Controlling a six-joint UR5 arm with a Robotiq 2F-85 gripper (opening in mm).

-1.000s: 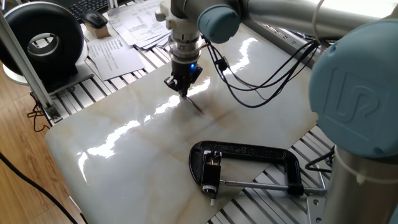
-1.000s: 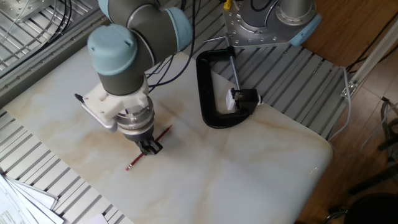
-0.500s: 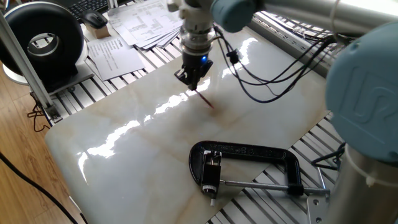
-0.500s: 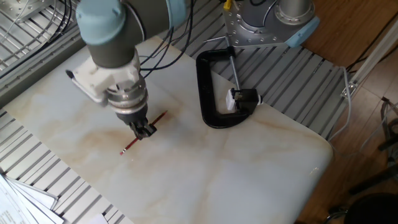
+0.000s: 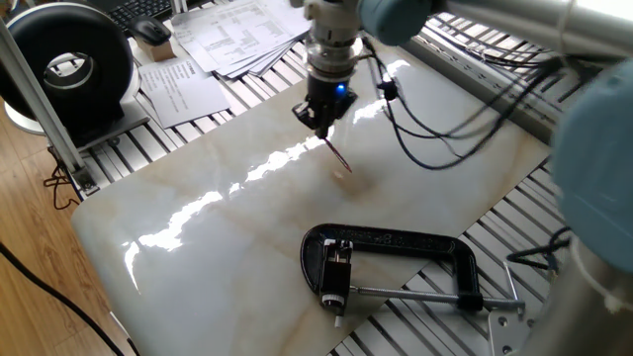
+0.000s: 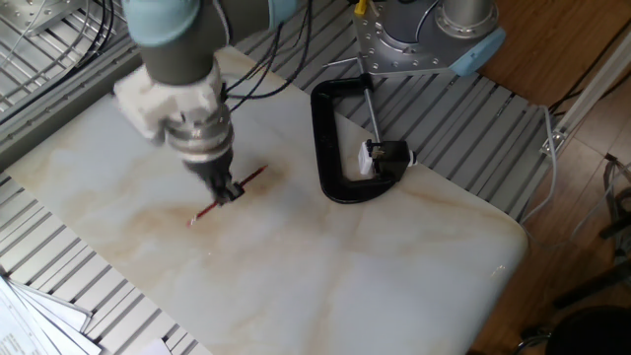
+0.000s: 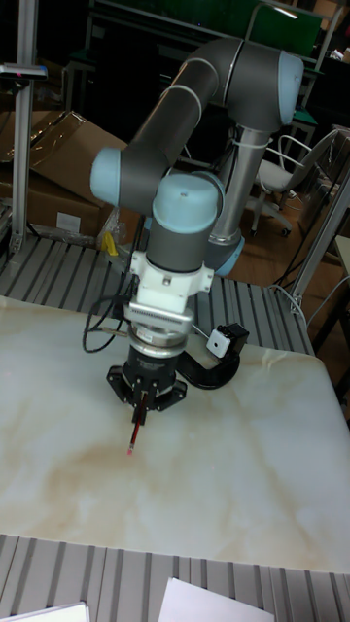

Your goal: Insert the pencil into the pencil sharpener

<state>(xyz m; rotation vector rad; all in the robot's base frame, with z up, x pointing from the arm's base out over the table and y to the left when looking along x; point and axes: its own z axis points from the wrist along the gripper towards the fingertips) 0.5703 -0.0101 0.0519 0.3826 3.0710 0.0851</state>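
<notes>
Pencil (image 6: pixel 229 187) pinched mid-length by the closed gripper (image 6: pixel 230 191), lifted for carrying; sharpener (image 6: pixel 386 154) fixed in the black clamp (image 6: pixel 325 138) so it resists insertion; pencil well apart from clamp.

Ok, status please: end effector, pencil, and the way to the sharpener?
End effector shut on pencil, lifted off the table. Sharpener held in the clamp. Nothing between them.
</notes>
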